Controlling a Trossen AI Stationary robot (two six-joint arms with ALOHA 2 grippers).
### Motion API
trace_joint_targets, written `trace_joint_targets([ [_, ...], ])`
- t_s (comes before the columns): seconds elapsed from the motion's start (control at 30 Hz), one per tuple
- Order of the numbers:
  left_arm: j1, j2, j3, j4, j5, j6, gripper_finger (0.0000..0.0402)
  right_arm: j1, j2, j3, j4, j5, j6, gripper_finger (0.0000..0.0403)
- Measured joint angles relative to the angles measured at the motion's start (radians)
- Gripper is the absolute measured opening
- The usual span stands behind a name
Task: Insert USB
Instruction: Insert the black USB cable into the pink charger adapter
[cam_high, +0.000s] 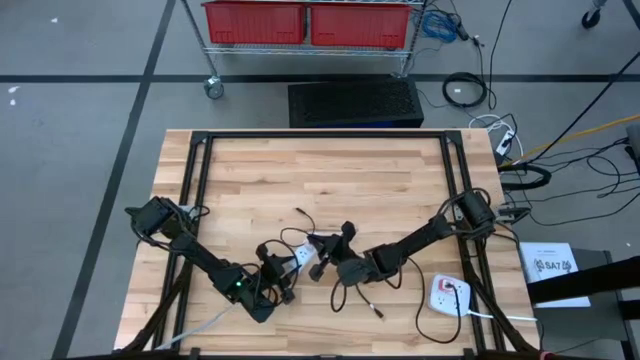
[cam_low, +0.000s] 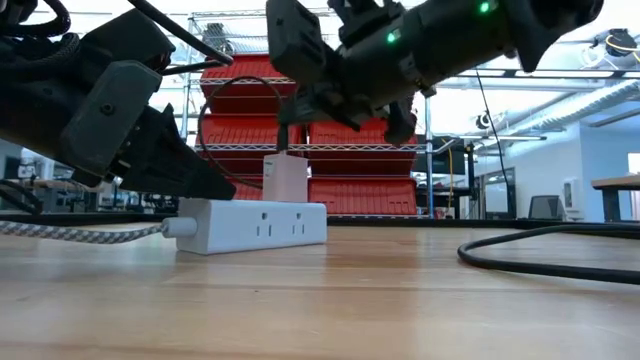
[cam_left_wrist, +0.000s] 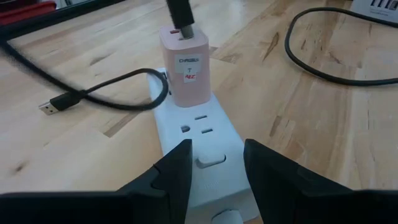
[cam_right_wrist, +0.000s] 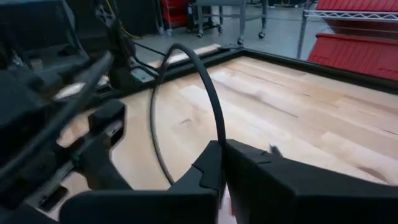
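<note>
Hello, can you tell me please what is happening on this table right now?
The left gripper is partly open over the end of a white power strip on the wooden table. A pink charger is plugged into the strip. The right gripper is shut on a black cable and holds its plug at the port on top of the charger.

The high view looks straight down on the whole table (cam_high: 330, 170), while the low and left wrist views share the white power strip (cam_low: 250, 226) up close.
</note>
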Motion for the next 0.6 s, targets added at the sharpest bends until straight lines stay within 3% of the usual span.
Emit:
trace_joint_targets([
  [0.6,0.000,0.000,0.000,-0.001,-0.001,0.000,0.0153,0.002,0.043,0.002,0.104,0.002,-0.079,0.0000],
])
